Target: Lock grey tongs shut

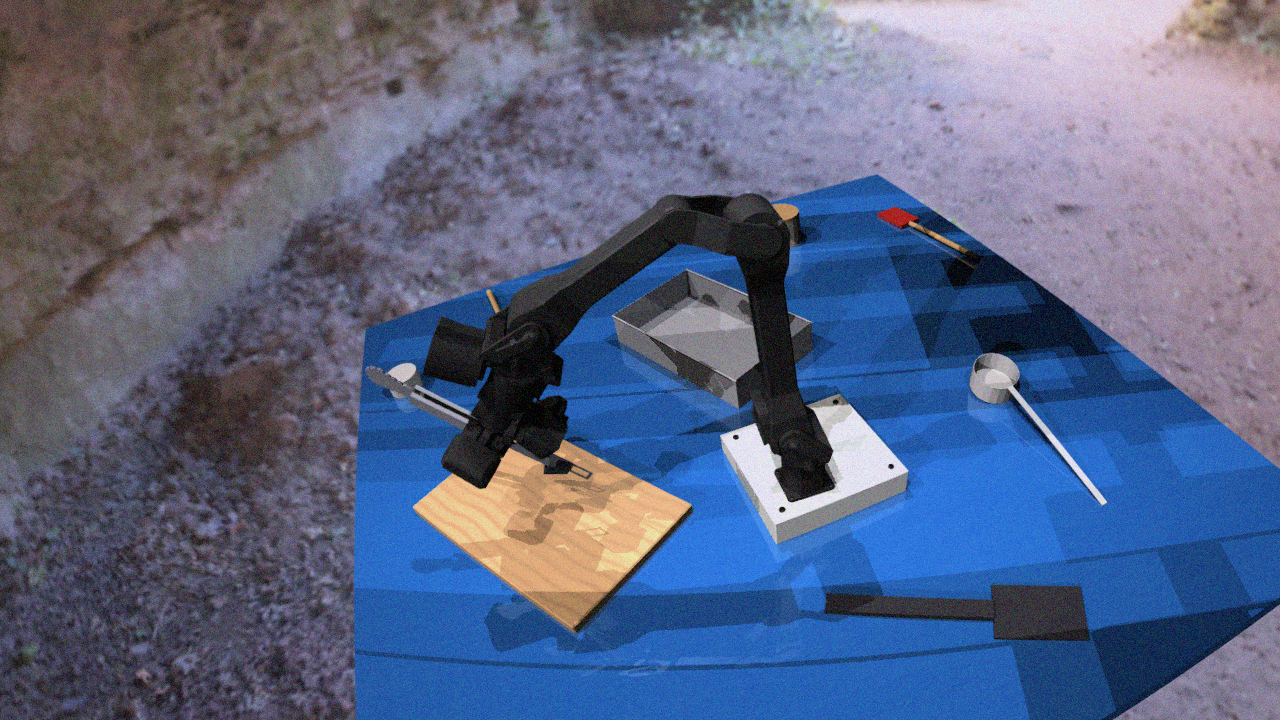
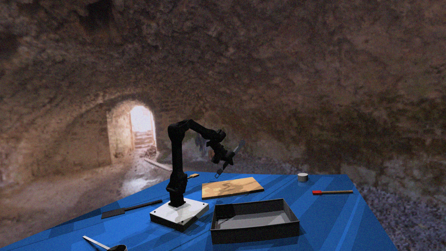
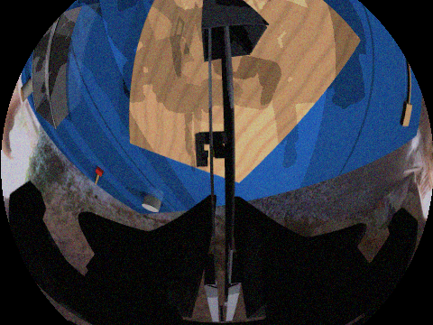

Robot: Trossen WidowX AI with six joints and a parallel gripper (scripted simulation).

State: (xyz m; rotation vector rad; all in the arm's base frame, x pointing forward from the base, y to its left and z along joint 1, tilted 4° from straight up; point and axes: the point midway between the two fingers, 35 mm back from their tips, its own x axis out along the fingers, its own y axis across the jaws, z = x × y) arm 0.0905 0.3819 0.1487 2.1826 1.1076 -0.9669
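The grey tongs point(image 1: 440, 403) point(image 2: 237, 149) point(image 3: 229, 90) are held in the air above the wooden board point(image 1: 572, 573) point(image 2: 251, 184) point(image 3: 311, 45). They slant, tips up and outward, with the hinge end and its wire loop low over the board, not touching it. Their two arms lie close together, almost parallel, with a narrow gap in the wrist view. My gripper point(image 1: 503, 440) point(image 2: 229, 158) point(image 3: 224, 201) is shut on the tongs partway along their arms. Whether the lock inside the hinge is engaged cannot be seen. The roasting tin point(image 1: 666, 354) point(image 2: 255, 234) is empty.
A whitish round tub point(image 2: 302, 178) point(image 3: 152, 204) and a red-headed brush point(image 2: 316, 192) point(image 3: 99, 171) stand and lie beyond the board. A dark spatula point(image 1: 1038, 612) point(image 2: 113, 213), a long-handled metal cup point(image 1: 993, 386) and another red-headed tool point(image 1: 897, 217) lie around the arm's white base point(image 1: 863, 447).
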